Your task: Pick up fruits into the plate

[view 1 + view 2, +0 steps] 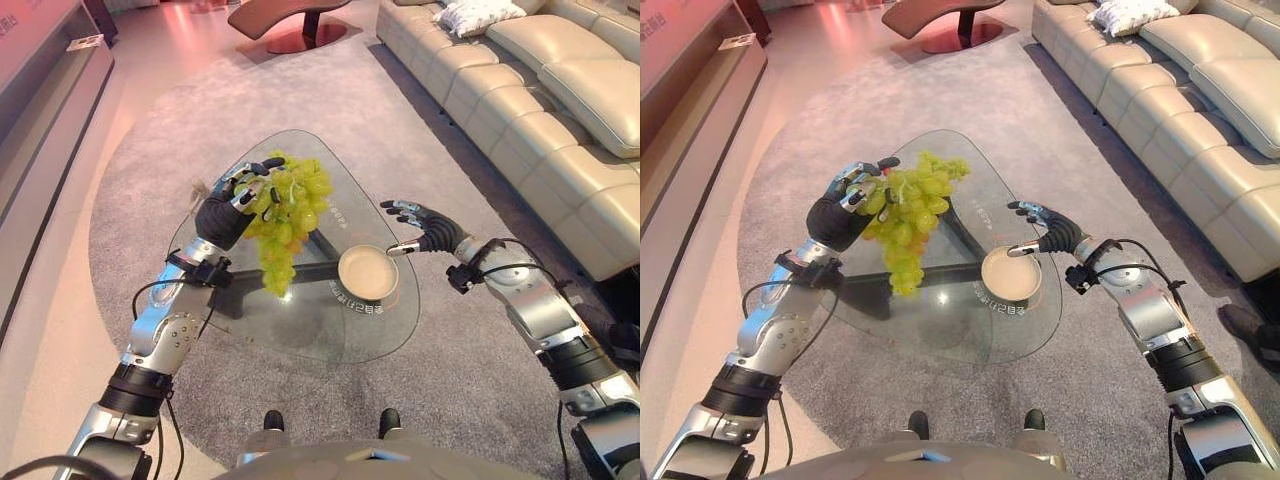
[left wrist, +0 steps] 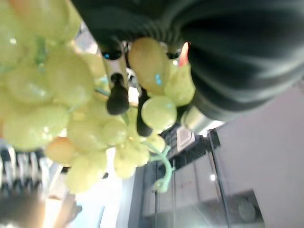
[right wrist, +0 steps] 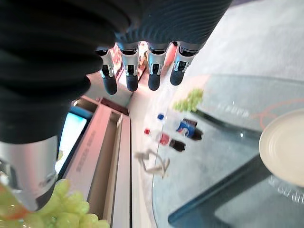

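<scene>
The left hand [image 1: 228, 208] has its fingers curled round a bunch of green grapes [image 1: 285, 212], which hangs from it above the glass desk [image 1: 300, 340], apparently clear of the surface. The cream plate [image 1: 367, 274] sits on the desk just beside the grapes. The right hand [image 1: 428, 226] hovers high above the desk, fingers relaxed and holding nothing.

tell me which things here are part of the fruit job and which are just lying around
Part of the job:
- bunch of green grapes, held up above the table in the left hand
- plate, bare, on the glass table
- right hand, open high above the table

Just lying about:
- sofa
- cushion on the sofa
- grey rug
</scene>
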Motion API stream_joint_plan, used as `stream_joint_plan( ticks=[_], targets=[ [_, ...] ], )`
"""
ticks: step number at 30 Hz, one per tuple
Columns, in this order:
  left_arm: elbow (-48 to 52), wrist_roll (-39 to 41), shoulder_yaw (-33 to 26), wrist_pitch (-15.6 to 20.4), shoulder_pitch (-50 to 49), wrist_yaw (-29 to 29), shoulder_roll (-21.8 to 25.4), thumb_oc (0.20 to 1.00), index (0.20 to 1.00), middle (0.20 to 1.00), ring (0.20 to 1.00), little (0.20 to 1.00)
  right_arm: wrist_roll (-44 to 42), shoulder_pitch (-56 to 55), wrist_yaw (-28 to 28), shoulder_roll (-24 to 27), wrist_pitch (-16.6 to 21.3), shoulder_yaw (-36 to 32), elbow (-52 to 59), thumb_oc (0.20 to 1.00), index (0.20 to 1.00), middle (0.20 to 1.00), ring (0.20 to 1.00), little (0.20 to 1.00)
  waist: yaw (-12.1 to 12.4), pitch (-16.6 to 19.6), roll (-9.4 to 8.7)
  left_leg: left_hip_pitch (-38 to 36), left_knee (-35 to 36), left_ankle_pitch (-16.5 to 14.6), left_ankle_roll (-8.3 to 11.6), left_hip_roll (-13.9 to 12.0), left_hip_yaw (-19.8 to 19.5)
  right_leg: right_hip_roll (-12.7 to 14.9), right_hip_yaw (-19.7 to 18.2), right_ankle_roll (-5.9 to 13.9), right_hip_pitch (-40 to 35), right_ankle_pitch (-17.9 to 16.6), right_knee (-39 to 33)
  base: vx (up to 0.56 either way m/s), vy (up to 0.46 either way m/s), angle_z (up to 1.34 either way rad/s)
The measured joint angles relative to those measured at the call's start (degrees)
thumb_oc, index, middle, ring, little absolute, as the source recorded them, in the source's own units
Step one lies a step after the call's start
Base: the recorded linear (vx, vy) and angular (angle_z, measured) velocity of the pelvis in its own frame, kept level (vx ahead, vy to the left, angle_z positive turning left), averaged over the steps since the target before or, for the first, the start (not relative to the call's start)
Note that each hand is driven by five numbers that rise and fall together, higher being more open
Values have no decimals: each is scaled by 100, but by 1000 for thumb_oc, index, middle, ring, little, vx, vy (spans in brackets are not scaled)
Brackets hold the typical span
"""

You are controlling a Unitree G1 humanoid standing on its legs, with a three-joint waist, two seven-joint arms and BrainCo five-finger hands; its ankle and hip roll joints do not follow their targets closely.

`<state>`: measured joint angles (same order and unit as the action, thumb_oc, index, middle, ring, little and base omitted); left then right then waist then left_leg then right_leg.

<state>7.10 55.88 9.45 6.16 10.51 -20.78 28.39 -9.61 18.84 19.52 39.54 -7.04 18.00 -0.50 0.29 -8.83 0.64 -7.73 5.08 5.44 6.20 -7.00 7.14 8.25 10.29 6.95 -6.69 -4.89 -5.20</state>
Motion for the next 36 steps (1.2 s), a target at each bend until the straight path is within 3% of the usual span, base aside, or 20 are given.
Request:
stream_joint_plan(
  ticks=[4,14,24,36],
  targets=[
    [173,165,120,-10,2,-203,0,200,200,200,200,200,-121,134,6,-99,-195,114,57,1000,1000,1000,1000,1000,-4,21,-6,-9,0,0,0,-1,-13,0,13,0,-19,0,0,0,0,0],
    [316,378,415,-107,15,-495,-100,200,200,200,200,200,-512,462,-76,-557,-275,348,78,1000,1000,1000,1000,1000,-22,99,-22,-60,0,-1,-2,-1,-6,4,5,0,-59,1,0,0,0,0],
    [399,543,610,-109,19,-726,-334,200,200,200,200,200,-1373,462,-200,-969,-747,674,164,1000,1000,1000,1000,1000,-20,202,-24,-63,1,-3,-5,-2,5,9,-5,0,-55,2,-1,0,0,0],
    [405,546,932,-97,273,-778,-481,200,200,200,200,200,-2531,463,3,-1415,-1771,1270,125,1000,1000,1000,1000,1000,20,296,-37,-63,1,-3,-5,-2,10,8,-7,0,-54,2,-1,0,0,0]
  ],
)
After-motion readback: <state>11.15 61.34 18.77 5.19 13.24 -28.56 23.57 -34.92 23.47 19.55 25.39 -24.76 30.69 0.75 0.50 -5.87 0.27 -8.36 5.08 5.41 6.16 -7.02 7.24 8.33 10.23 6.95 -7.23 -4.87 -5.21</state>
